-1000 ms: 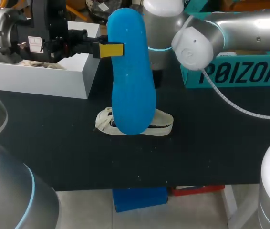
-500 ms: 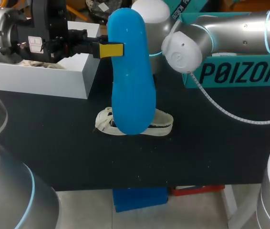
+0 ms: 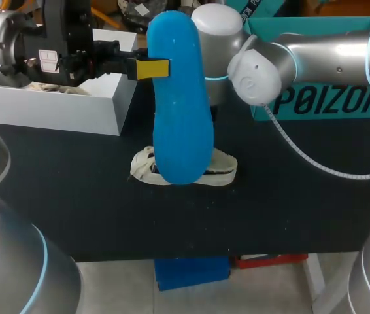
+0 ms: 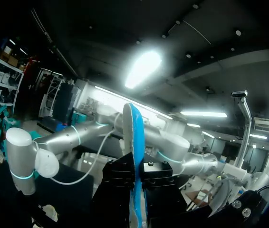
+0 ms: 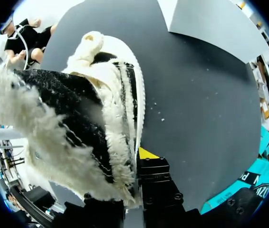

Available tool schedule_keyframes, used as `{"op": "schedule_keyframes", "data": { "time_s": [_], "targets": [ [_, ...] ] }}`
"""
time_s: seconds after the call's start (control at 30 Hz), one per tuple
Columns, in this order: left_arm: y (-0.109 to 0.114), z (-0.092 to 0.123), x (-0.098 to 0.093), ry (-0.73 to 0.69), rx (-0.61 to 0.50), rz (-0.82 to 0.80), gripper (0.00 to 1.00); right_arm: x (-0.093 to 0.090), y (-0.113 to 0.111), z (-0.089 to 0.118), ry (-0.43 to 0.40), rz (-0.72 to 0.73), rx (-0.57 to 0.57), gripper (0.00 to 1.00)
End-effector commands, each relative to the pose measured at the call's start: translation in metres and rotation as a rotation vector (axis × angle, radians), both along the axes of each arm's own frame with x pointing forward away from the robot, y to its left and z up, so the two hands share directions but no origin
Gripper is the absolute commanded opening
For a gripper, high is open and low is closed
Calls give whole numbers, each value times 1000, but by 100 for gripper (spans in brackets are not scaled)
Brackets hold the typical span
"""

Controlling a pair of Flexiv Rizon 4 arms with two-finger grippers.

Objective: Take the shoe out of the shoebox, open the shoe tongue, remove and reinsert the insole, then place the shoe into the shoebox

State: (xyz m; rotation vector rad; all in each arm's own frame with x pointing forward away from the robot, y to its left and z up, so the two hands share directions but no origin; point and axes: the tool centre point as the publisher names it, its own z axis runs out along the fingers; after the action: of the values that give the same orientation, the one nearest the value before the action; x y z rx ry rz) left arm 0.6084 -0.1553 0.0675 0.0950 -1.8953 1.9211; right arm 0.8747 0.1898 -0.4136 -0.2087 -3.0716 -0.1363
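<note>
The shoe [image 3: 223,167], cream and fleecy with black panels, is lying on the dark tabletop [image 3: 74,196]. The head view is showing only its two ends, because the insole is hanging in front of its middle.

In the right wrist view the shoe [image 5: 91,118] is filling the space just ahead of the right fingers [image 5: 145,154]. Its side wall is running down into the narrow gap between them. The yellow-tipped finger is pressing against the outside of the sole, and the other finger is lying under the woolly lining. So the right fingers are closing on the shoe's side wall and gripping it. The right arm [image 3: 329,46] is coming in above and behind the shoe, with its wrist end hidden behind the insole.

The blue insole [image 3: 180,98] is standing upright directly over the shoe, its lower end level with the shoe from the head camera. The left fingers [image 3: 153,69] are pinching it near its upper part, well above the shoe, with one yellow tip lying flat across its near edge. In the left wrist view the insole [image 4: 133,137] is showing edge-on, clamped between the two black left fingers [image 4: 141,172] and sticking out past them.

Behind the shoe, to its left, the white shoebox [image 3: 74,108] is sitting open on the tabletop. Behind the shoe, to its right, a teal box [image 3: 329,98] is resting under the right arm.
</note>
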Motion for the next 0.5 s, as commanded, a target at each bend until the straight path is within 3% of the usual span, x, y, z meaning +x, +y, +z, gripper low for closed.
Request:
{"op": "schedule_keyframes", "data": {
  "time_s": [0.03, 0.43, 0.5],
  "targets": [
    [0, 0, 0, 0, 3, 1, 0, 1, 2, -1, 1, -1, -4, 0],
    [0, 0, 0, 0, 3, 1, 0, 1, 2, -1, 1, -1, -4, 0],
    [0, 0, 0, 0, 3, 1, 0, 7, -1, 17, -33, -85, -9, 0]
  ]
}}
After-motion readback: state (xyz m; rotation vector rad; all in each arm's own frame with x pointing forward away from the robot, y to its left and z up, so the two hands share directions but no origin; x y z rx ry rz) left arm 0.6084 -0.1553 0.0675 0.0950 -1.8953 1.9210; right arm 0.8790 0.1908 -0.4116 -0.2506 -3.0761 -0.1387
